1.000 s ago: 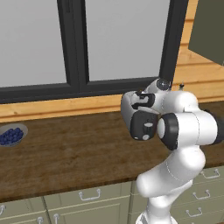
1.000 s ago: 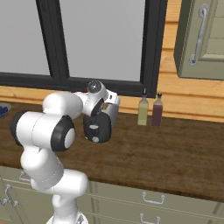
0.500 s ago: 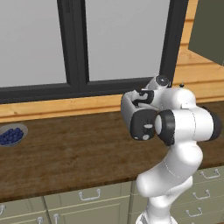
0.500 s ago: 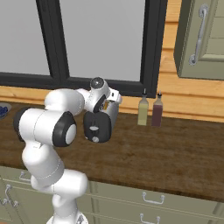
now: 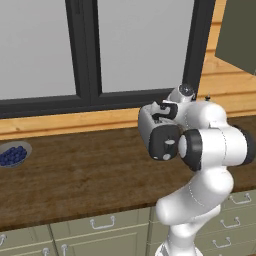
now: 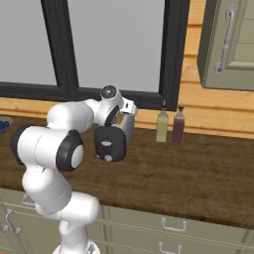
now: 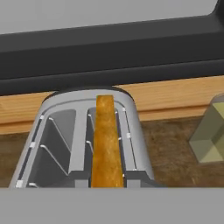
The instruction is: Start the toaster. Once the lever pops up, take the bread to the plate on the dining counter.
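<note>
Far left of the toaster (image 5: 161, 135), a bowl of blue berries (image 5: 13, 153) sits on the wooden counter (image 5: 80, 175) under the dark-framed window (image 5: 85, 50). The toaster stands mid-counter with its black end panel (image 6: 110, 144) facing the room, and the white arm's wrist is bent over the top of it. Seen from the hand, the bread (image 7: 105, 144) stands on edge in the right-hand slot, its golden-brown crust rising above the silver rim. To the toaster's right, two bottles (image 6: 170, 125) stand side by side against the wall, with an olive cabinet (image 6: 230, 42) above them. The gripper's fingers are on both sides of the bread, but whether they are closed on it cannot be told. Judging by the hand poised over the slots, the step in hand appears to be either starting the toaster or collecting the slice; if it is collecting and the fingers have hold of the slice, the next move likely calls for lifting it clear of the toaster and carrying it to the plate.
</note>
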Robot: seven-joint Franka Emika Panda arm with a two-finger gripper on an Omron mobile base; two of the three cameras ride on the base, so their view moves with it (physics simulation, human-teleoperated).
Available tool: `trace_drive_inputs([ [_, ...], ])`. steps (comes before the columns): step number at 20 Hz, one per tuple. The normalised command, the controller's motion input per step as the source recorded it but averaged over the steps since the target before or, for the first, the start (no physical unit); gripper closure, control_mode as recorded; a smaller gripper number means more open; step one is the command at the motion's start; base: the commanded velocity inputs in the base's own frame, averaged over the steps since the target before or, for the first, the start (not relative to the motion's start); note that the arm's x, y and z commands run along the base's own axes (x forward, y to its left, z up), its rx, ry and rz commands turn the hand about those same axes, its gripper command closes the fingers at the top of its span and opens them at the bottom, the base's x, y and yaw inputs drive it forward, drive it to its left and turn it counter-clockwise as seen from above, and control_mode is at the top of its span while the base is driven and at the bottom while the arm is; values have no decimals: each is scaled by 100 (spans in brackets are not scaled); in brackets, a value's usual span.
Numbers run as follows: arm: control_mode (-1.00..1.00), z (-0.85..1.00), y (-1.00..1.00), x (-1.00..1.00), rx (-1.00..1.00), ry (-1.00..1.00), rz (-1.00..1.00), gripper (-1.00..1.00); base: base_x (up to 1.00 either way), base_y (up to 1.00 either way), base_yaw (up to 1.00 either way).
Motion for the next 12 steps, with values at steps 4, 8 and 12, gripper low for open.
trace_drive_inputs([
  [4,-100,73,0,-30,0,0,0,100,0,0,0],
  [8,-100,100,0,-39,3,0,0,100,0,0,0],
  [12,-100,100,0,-55,2,0,0,100,0,0,0],
])
